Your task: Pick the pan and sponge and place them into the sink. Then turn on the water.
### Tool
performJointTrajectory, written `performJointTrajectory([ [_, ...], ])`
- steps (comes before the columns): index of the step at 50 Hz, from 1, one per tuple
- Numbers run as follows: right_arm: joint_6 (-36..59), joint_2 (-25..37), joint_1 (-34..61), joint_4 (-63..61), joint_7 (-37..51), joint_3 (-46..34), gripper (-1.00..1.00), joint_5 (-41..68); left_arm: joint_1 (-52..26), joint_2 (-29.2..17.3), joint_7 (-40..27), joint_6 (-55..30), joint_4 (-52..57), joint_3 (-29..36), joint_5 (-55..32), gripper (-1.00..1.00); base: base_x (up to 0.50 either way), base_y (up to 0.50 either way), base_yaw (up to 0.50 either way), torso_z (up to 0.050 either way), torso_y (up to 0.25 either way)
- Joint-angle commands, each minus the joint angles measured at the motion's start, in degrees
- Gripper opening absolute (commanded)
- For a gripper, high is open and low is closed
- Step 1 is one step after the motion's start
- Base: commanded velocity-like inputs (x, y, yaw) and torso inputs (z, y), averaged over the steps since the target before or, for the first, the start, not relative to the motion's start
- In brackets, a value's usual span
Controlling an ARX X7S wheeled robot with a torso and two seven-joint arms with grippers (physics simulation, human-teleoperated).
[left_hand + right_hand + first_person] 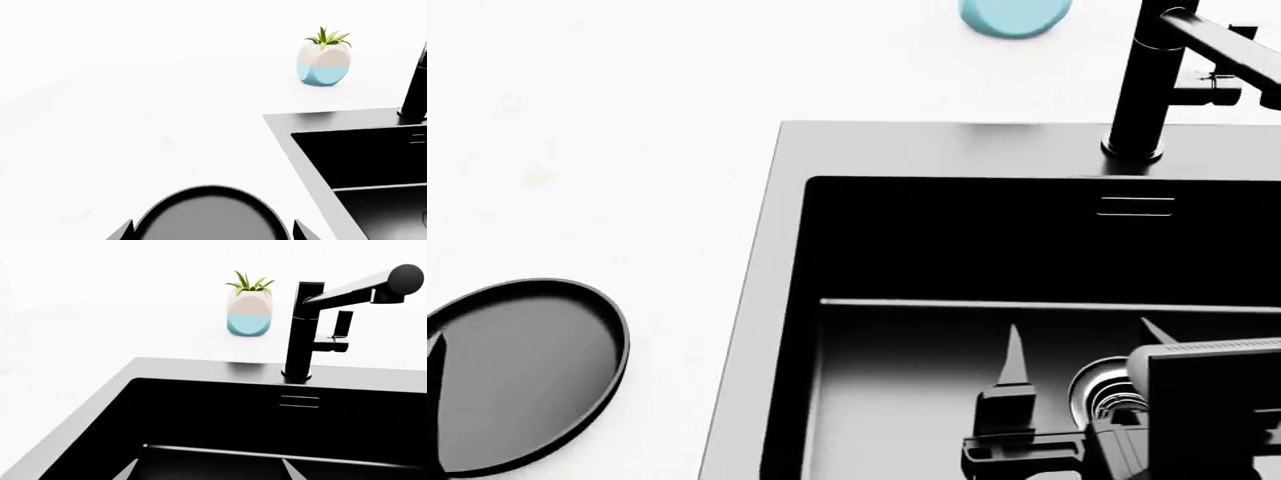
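The black pan [521,375] lies flat on the white counter, left of the sink [961,150]; its handle is out of view. In the left wrist view my left gripper [213,231] is open, its two fingertips [123,231] either side of the pan's rim [207,192]; I cannot tell whether they touch it. My right gripper [1081,340] is open and empty over the sink basin, near the chrome drain [1101,385]. The right wrist view shows its open gripper [210,467] above the dark basin [200,415]. The sponge is not in view.
A black faucet [1141,80] with a side lever [341,327] stands on the sink's back rim, above the overflow slot [1134,205]. A white and blue plant pot [323,62] sits on the counter behind the sink. White counter lies left of the sink [293,120].
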Motion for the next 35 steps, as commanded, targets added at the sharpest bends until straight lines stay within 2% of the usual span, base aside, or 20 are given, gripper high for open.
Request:
performJointTrajectory([
  [1, -0.37, -0.33, 0.45, 0.69, -0.61, -1.01, 1.0, -0.57, -7.83, -14.62, -22.45, -1.87, -1.64, 3.33, -33.74, 1.0, 0.0, 0.0, 0.0, 0.0, 0.0],
  [2, -0.5, -0.36, 0.3, 0.71, -0.68, -1.08, 1.0, -0.69, -7.53, -14.99, -23.52, -0.64, -1.46, 2.84, -35.27, 1.0, 0.0, 0.0, 0.0, 0.0, 0.0],
  [3, -0.61, -0.39, 0.24, 0.84, -0.8, -1.11, 1.0, -0.7, -5.66, -17.68, -24.86, -0.07, -1.71, 2.86, -39.09, 1.0, 0.0, 0.0, 0.0, 0.0, 0.0],
  [4, -0.51, -0.29, 0.32, 0.84, -0.77, -1.08, 1.0, -0.66, -6.15, -17.9, -25.42, 0.01, -1.4, 3.66, -39.1, 1.0, 0.0, 0.0, 0.0, 0.0, 0.0],
  [7, -0.7, -0.05, -0.1, 0.57, -0.69, -0.71, 1.0, -0.56, -2.5, -22.02, -27.25, 1.88, -1.1, 1.06, -46.08, 1.0, 0.0, 0.0, 0.0, 0.0, 0.0],
  [11, -1.43, -0.37, -0.95, 0.92, -0.9, -0.89, 1.0, -1.03, -0.08, -25.37, -30.91, 4.22, -0.4, -0.04, -50.74, 1.0, 0.0, 0.0, 0.0, 0.0, 0.0],
  [13, -1.41, -0.3, -0.91, 0.97, -0.92, -0.86, 1.0, -0.98, 3.54, -25.67, -31.63, 3.26, -0.62, -3.73, -52.83, 1.0, 0.0, 0.0, 0.0, 0.0, 0.0],
  [14, -1.36, -0.23, -0.87, 0.94, -0.9, -0.76, 1.0, -0.85, 4.27, -24.99, -32.09, 3.46, -0.86, -2.66, -52.39, 1.0, 0.0, 0.0, 0.0, 0.0, 0.0],
  [16, -1.42, -0.22, -0.65, 1.15, -1.02, -0.54, 1.0, -0.6, 9.58, -22.53, -31.87, 0.74, -1.69, -8.48, -53.33, 1.0, 0.0, 0.0, 0.0, 0.0, 0.0],
  [20, -1.26, -0.19, -0.33, 1.19, -1.03, -0.74, 1.0, -0.58, 13.4, -20.42, -31.52, -2.17, -1.69, -14.3, -53.49, 1.0, 0.0, 0.0, 0.0, 0.0, 0.0],
  [21, -1.24, -0.19, -0.33, 1.16, -1.01, -0.8, 1.0, -0.62, 13.15, -20.92, -32.0, -1.55, -1.65, -13.54, -53.44, 1.0, 0.0, 0.0, 0.0, 0.0, 0.0],
  [23, -1.27, -0.25, -0.34, 1.18, -1.0, -0.89, 1.0, -0.64, 16.25, -20.5, -31.85, -4.46, -2.33, -19.09, -55.22, 1.0, 0.0, 0.0, 0.0, 0.0, 0.0],
  [24, -1.23, -0.25, -0.33, 1.08, -0.91, -0.92, 1.0, -0.63, 16.45, -20.22, -31.54, -4.98, -2.61, -19.59, -55.1, 1.0, 0.0, 0.0, 0.0, 0.0, 0.0],
  [26, -1.17, -0.28, -0.31, 0.92, -0.85, -0.96, 1.0, -0.53, 15.79, -19.12, -30.55, -5.78, -3.74, -18.2, -53.02, 1.0, 0.0, 0.0, 0.0, 0.0, 0.0],
  [27, -1.15, -0.31, -0.25, 1.03, -0.9, -1.02, 1.0, -0.5, 13.96, -18.71, -30.36, -4.87, -4.18, -15.06, -51.27, 1.0, 0.0, 0.0, 0.0, 0.0, 0.0],
  [33, -1.65, -0.1, -1.35, 0.97, -0.96, -0.72, 1.0, -0.6, 12.07, -17.86, -27.33, -6.43, -7.42, -12.31, -48.39, 1.0, 0.0, 0.0, 0.0, 0.0, 0.0],
  [35, -2.0, -0.25, -1.86, 1.02, -1.07, -0.81, 1.0, -0.76, 8.73, -18.42, -26.94, -5.56, -8.93, -7.41, -46.72, 1.0, 0.0, 0.0, 0.0, 0.0, 0.0],
])
